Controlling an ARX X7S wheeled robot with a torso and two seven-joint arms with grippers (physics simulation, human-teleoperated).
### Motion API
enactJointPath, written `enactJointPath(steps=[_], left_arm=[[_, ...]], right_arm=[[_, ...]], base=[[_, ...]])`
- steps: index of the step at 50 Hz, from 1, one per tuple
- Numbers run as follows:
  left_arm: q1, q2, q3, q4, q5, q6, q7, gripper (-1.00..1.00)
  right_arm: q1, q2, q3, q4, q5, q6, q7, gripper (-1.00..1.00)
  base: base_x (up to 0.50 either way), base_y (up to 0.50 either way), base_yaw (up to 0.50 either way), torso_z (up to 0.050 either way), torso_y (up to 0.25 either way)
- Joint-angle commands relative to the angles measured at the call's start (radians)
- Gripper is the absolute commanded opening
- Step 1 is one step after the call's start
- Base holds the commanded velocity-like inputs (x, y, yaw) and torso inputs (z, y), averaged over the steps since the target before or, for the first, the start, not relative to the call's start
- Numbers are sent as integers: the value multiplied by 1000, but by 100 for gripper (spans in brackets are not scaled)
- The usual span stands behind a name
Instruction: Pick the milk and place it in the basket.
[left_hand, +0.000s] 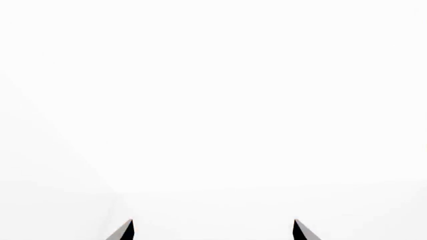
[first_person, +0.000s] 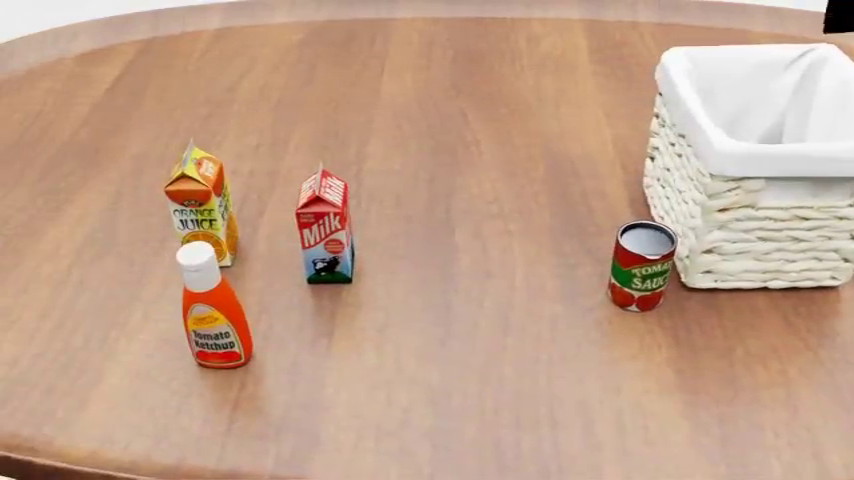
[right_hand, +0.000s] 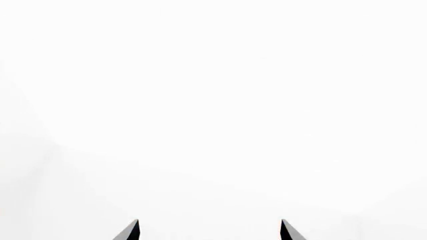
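Milk carton (first_person: 324, 228): stands upright on the wooden worktop (first_person: 481, 150), left of centre in the head view, untouched and clear on its right side.
Orange juice carton (first_person: 202, 205): upright just beside the milk carton on its left, with a gap between them.
Tomato ketchup bottle (first_person: 212, 310): upright, nearer the robot than the juice and partly overlapping it in the head view.
Wicker basket (first_person: 747, 235): on the far right, open upward, white liner folded over its rim, so a carton could be lowered straight in.
Tomato sauce can (first_person: 642, 266): upright just beside the basket's near-left corner; likely an obstacle on a low carry.
Left pincer (left_hand: 213, 230): tips spread, nothing between them, facing blank white.
Right pincer (right_hand: 209, 230): tips spread likewise, empty.
Stage: neither arm appears over the worktop; the reach seems not yet begun.
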Motion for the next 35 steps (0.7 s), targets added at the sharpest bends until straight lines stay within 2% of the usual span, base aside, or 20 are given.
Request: enactJointPath(steps=[1,35], left_arm=[[8,-6,-1,-1,-1,9,-4,100],[27,-19,3,-7,12,31,-4,100]], right_arm=[[-40,11,33,-2,22,-37,-10,100],[-35,-1,16,-5,7,-39,-26,100]], base=[[199,0,0,0,0],[492,-49,0,0,0]])
